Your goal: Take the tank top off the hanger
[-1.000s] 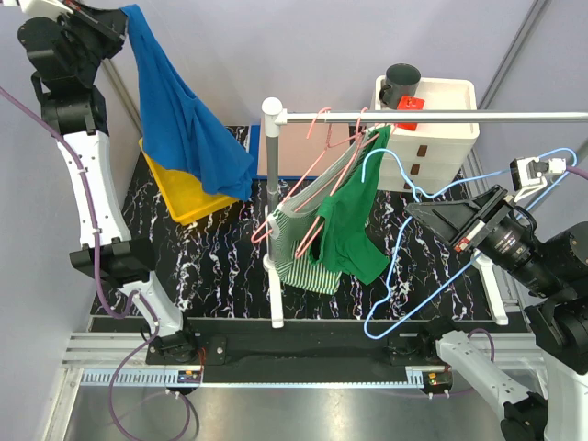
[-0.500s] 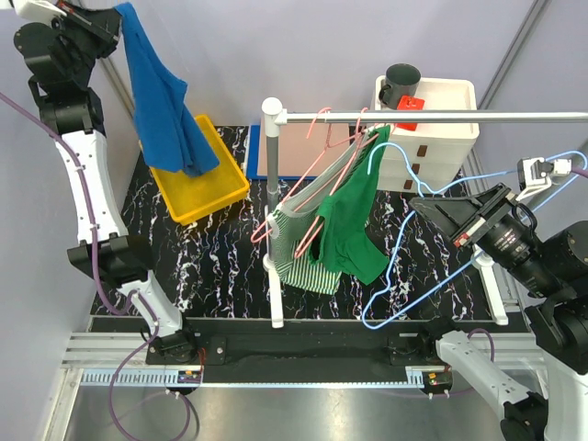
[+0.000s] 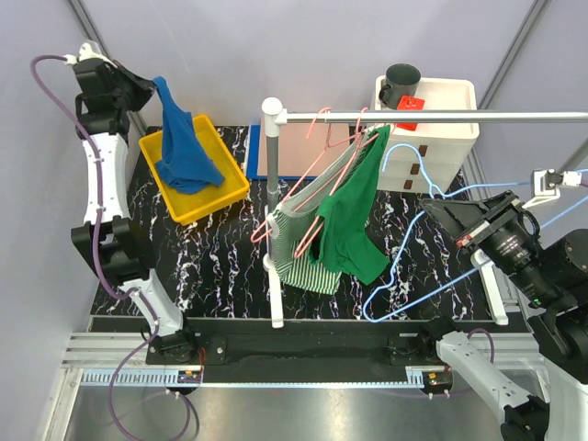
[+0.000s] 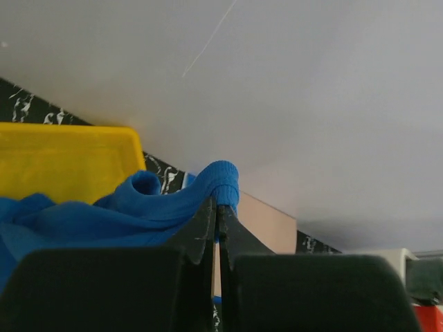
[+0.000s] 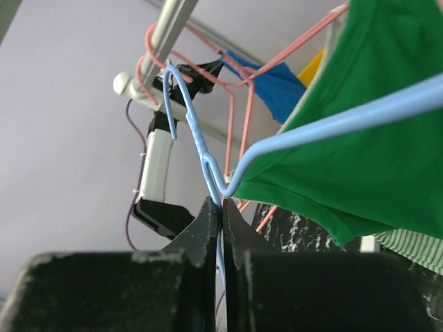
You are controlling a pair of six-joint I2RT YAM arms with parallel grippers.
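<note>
Left gripper [image 4: 218, 205] clamps blue fabric tank top [image 3: 186, 152] over yellow plastic tray [image 3: 230, 158], bench far-left corner. Right gripper [image 5: 221, 207] clamps light-blue wire hanger [image 5: 346, 119], right end probably cropped.

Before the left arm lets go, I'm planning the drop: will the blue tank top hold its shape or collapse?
Likely floppy: the blue tank top droops from the left gripper and bunches in the yellow bin. Probably light, since a pinched edge carries it.
</note>
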